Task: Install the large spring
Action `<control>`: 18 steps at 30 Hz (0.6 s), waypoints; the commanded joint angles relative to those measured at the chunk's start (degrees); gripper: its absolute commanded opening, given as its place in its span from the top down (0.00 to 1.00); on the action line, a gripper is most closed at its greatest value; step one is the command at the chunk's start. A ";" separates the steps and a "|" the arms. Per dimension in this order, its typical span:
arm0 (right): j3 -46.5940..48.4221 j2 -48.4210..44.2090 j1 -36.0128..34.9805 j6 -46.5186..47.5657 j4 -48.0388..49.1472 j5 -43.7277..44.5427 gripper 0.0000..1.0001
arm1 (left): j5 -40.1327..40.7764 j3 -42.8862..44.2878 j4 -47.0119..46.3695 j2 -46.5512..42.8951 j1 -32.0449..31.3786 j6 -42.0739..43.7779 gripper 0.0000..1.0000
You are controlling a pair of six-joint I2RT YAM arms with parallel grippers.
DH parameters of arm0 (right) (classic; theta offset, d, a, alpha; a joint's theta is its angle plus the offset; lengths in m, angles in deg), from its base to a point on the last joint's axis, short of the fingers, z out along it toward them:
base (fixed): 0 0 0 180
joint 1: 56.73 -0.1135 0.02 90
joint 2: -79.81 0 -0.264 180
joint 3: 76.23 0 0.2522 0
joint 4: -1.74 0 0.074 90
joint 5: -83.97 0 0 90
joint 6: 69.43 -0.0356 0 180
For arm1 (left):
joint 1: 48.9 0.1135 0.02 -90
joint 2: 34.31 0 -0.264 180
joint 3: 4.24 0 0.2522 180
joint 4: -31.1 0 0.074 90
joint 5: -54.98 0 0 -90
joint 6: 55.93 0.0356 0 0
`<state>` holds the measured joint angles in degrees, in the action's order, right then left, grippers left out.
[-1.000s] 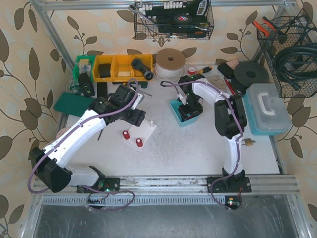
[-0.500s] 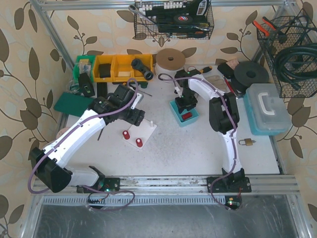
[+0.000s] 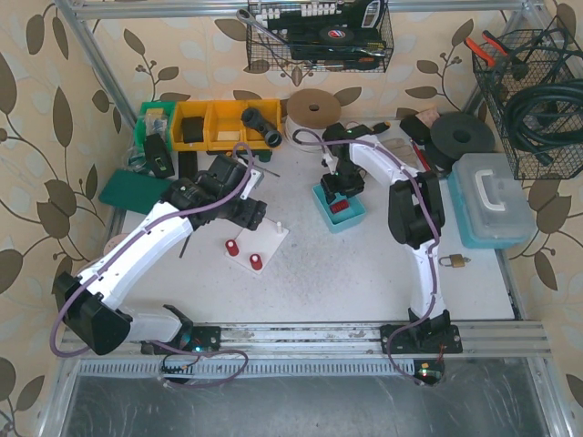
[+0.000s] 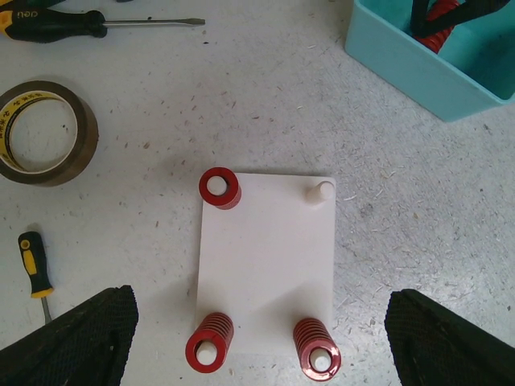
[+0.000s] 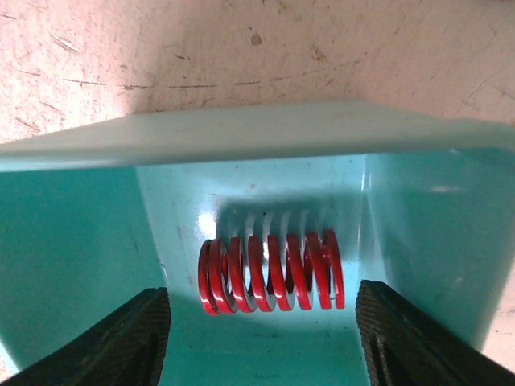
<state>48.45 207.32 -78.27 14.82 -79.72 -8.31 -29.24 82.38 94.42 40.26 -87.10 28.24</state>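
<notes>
Presently: large red coil spring [image 5: 271, 272] lies sideways in teal plastic bin [image 5: 241, 137], right pincer [image 5: 264, 338] wide open astride it. Advised: close squarely on the middle coils. Left pincer [image 4: 264, 338], also wide, overlooks bare peg [image 4: 320, 191] on white plastic plate [image 4: 268, 257].

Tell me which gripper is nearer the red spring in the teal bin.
Right. The right gripper hangs open just above the spring; the left gripper hovers over the white peg board elsewhere.

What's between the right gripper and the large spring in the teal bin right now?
Nothing visible. The large spring lies alone on its side on the floor of the teal bin, framed by the open fingers of the right gripper. Only the bin's walls flank it.
</notes>
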 commanded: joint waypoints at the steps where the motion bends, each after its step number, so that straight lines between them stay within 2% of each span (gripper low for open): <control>1: -1.69 0.50 -0.55 -1.05 0.88 1.11 0.33 | -0.76 0.13 -0.34 -2.15 0.58 -0.24 0.13; 8: -0.31 3.78 -0.91 -1.32 2.90 1.93 0.26 | 0.47 -0.79 0.14 -4.24 0.58 -0.55 0.14; 18: 0.01 6.15 -1.45 -2.70 3.38 4.72 0.29 | 0.95 -0.47 0.62 -4.43 0.56 -0.34 0.14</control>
<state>47.46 210.59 -79.49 13.72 -76.42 -6.12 -29.18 81.97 94.49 37.31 -87.10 28.05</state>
